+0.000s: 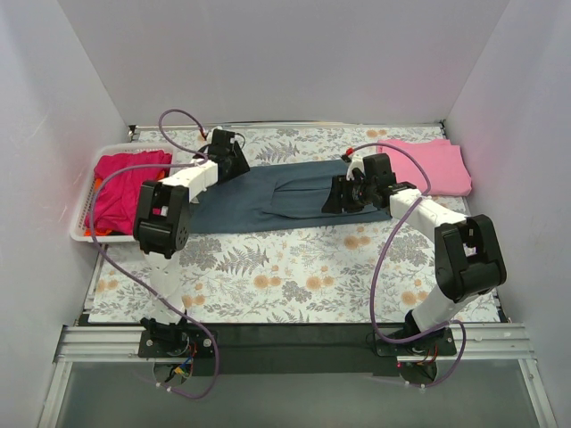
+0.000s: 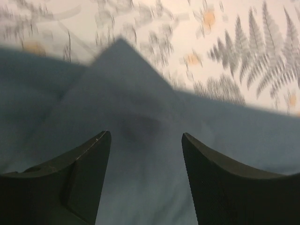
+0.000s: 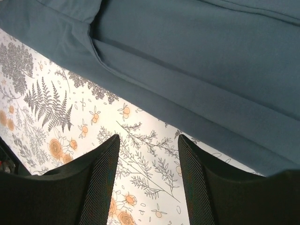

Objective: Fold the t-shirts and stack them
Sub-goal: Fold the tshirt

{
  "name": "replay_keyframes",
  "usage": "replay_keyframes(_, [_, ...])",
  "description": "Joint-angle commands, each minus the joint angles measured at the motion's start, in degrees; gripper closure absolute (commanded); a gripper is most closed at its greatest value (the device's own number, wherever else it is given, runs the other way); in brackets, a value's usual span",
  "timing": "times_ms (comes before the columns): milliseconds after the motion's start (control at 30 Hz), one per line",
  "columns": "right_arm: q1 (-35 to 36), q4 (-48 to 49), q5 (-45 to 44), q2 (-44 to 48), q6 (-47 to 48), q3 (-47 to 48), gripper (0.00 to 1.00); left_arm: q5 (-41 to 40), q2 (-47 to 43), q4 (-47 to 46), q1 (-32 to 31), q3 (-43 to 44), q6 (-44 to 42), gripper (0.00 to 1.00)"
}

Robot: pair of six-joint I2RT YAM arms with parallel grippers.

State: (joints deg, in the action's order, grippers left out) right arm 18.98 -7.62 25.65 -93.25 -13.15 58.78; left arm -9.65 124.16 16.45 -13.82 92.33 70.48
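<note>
A dark slate blue-grey t-shirt (image 1: 285,196) lies spread across the middle of the flowered table, with a flap folded over its centre. My left gripper (image 1: 237,164) hovers at its back left edge. In the left wrist view the gripper (image 2: 146,136) stands open over the blue cloth (image 2: 140,103), with nothing between the fingers. My right gripper (image 1: 334,198) is at the shirt's right part. In the right wrist view it (image 3: 147,138) stands open over bare tablecloth, just off the shirt's hem (image 3: 197,61). A light pink t-shirt (image 1: 430,165) lies folded at the back right.
A white slotted basket (image 1: 82,214) stands at the left edge, holding a magenta t-shirt (image 1: 125,183) with orange-red cloth (image 1: 95,234) under it. White walls close in the left, back and right. The flowered tablecloth (image 1: 294,267) reaches to the arm bases.
</note>
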Motion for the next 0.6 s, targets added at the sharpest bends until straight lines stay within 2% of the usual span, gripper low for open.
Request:
replay_keyframes(0, [0.4, -1.4, 0.6, 0.4, 2.0, 1.8, 0.5, 0.1, -14.5, 0.3, -4.4, -7.2, 0.2, 0.42])
replay_keyframes(133, [0.3, -2.4, -3.8, 0.3, 1.4, 1.4, 0.52, 0.3, -22.3, 1.8, -10.9, -16.3, 1.3, 0.44])
replay_keyframes(267, [-2.2, -3.2, -10.5, 0.5, -2.0, 0.0, 0.54, 5.3, -25.6, 3.2, -16.7, -21.2, 6.3, 0.44])
replay_keyframes(433, [-7.3, -3.3, -12.7, 1.8, -4.8, -1.8, 0.52, 7.2, -21.2, 3.0, -22.1, -20.6, 7.2, 0.41])
replay_keyframes(567, [-11.4, -3.3, -12.6, 2.8, -6.1, -3.0, 0.48, 7.3, -17.2, 2.9, -23.5, -18.1, 6.4, 0.41])
